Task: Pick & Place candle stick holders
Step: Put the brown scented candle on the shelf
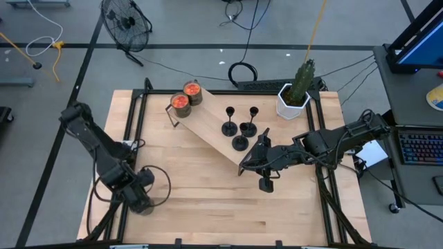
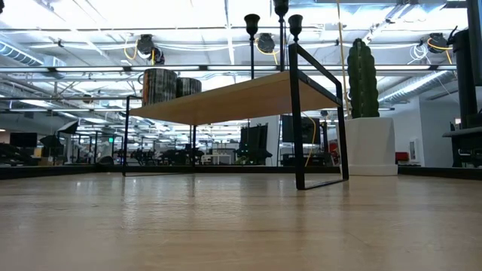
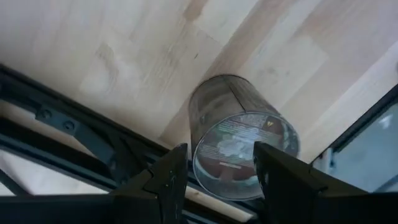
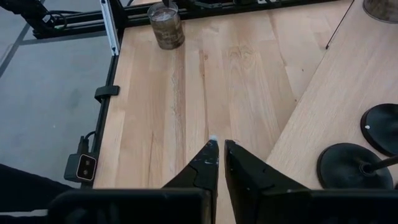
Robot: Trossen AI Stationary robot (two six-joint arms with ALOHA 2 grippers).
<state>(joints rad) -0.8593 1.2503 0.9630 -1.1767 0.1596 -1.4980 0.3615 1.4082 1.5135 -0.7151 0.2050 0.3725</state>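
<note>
The left gripper [image 1: 142,200], at the table's near left edge, is part open above a grey glass jar [image 3: 239,134]. The right gripper [image 1: 265,184], fingers pressed together, hangs beside the wooden shelf [image 1: 208,128], where three candle stick holders [image 1: 239,128] stand.

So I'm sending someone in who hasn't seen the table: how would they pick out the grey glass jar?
On the wooden table, go to the corner near the left arm, away from the raised shelf. The silvery-grey glass jar stands there at the table's edge, just below the part-open left gripper. Unlike the two orange-filled jars on the shelf, it stands alone.
</note>
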